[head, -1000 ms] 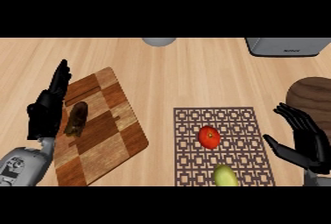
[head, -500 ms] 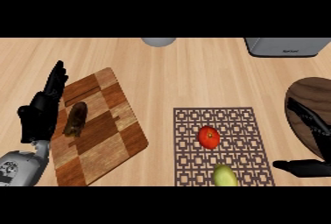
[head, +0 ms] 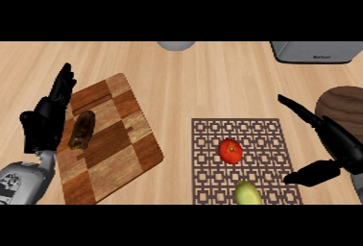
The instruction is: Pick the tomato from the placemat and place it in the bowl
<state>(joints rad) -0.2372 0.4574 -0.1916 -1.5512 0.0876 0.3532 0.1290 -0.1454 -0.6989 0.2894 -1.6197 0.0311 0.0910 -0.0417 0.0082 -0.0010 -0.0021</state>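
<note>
The tomato [head: 230,151] lies at the middle of the placemat [head: 212,192], left of the right hand [head: 340,146], whose fingers and thumb are spread apart; the left hand [head: 44,126] is farther off.

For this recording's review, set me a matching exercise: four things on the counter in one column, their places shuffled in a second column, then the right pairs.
Things
1. tomato
2. dark brown item
3. wooden bowl
4. grey appliance

Places
a. at the view's right edge, beside the placemat
b. on the chequered cutting board
c. at the view's top edge, right of centre
d. on the patterned placemat

Pairs: 1-d, 2-b, 3-a, 4-c.
</note>
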